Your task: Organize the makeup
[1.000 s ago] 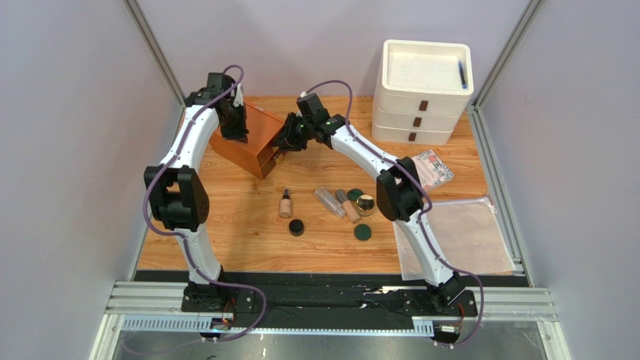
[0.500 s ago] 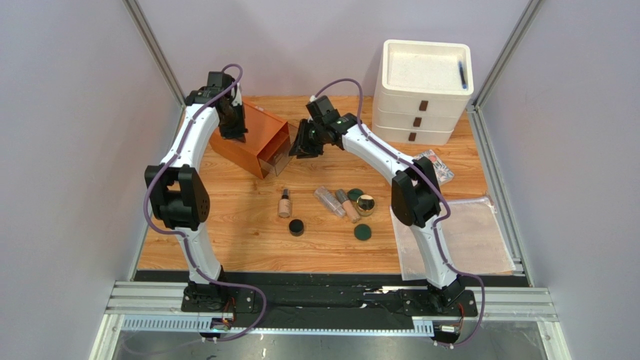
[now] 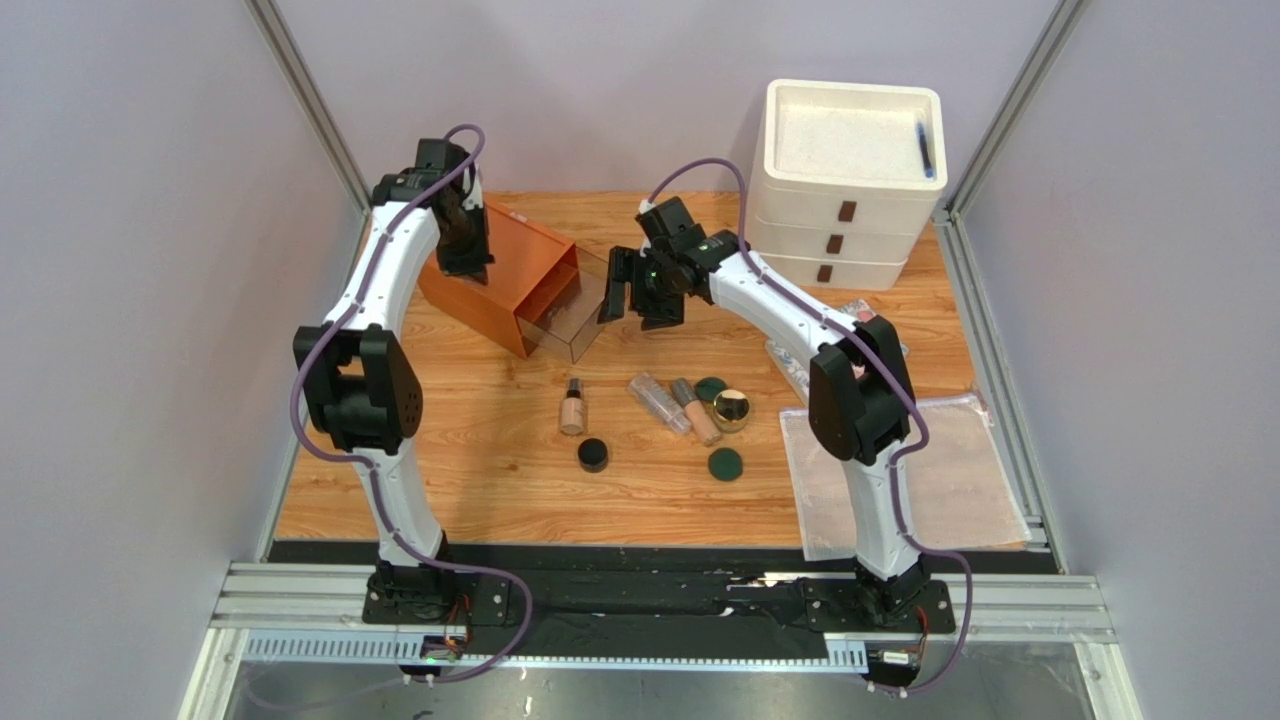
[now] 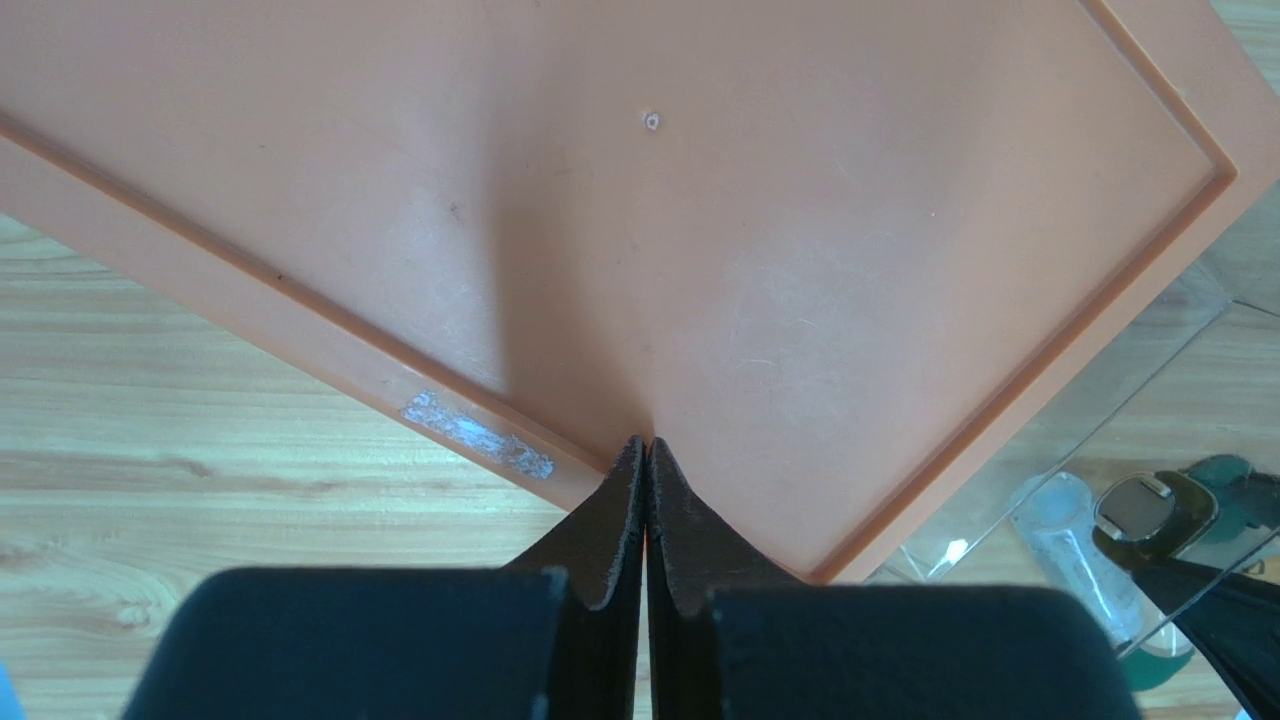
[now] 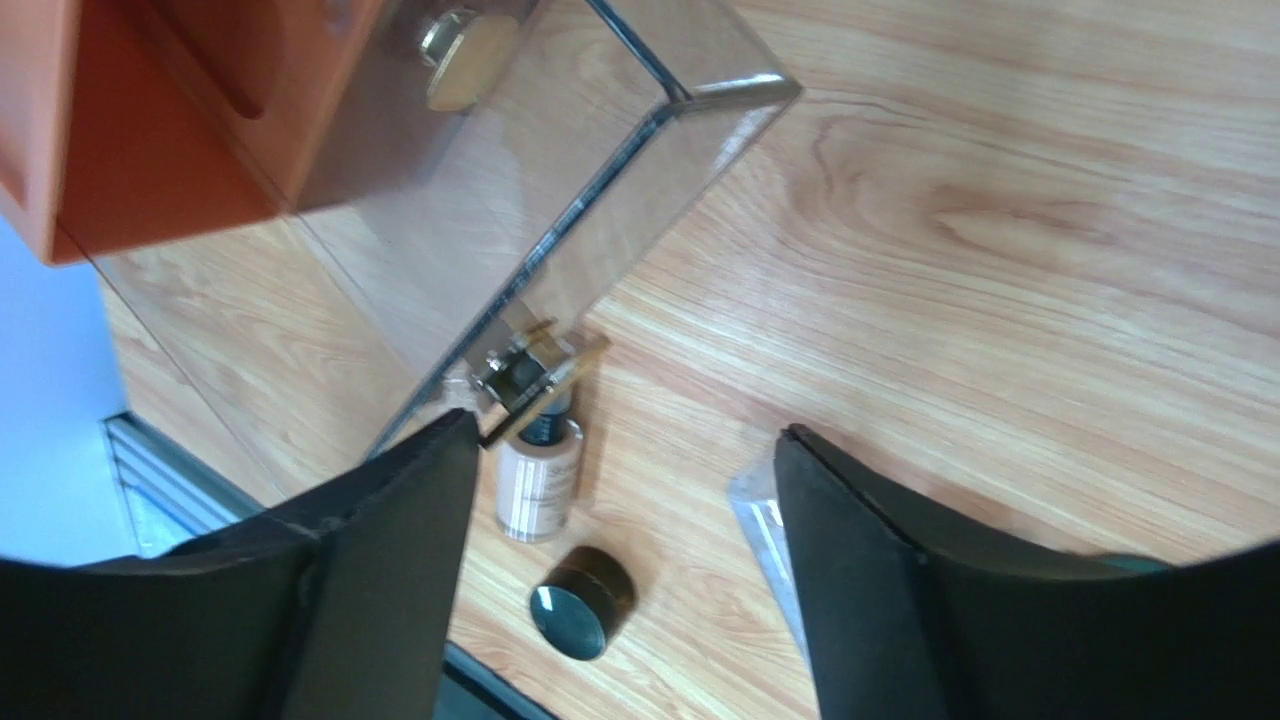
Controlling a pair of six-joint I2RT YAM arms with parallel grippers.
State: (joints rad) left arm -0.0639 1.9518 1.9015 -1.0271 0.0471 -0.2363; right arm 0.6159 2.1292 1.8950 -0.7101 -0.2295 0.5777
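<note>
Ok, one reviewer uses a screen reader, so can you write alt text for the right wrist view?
The right gripper, jaws open, frames a clear drawer standing pulled out of an orange box on a wooden table. Just past the drawer's front, a beige foundation bottle and a black round pot lie on the wood.

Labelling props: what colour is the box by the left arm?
The box is orange; left wrist view shows it best.

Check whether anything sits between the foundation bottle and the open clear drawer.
Nothing visible does: only bare table lies between the foundation bottle and the clear drawer, pulled out of its orange box.
</note>
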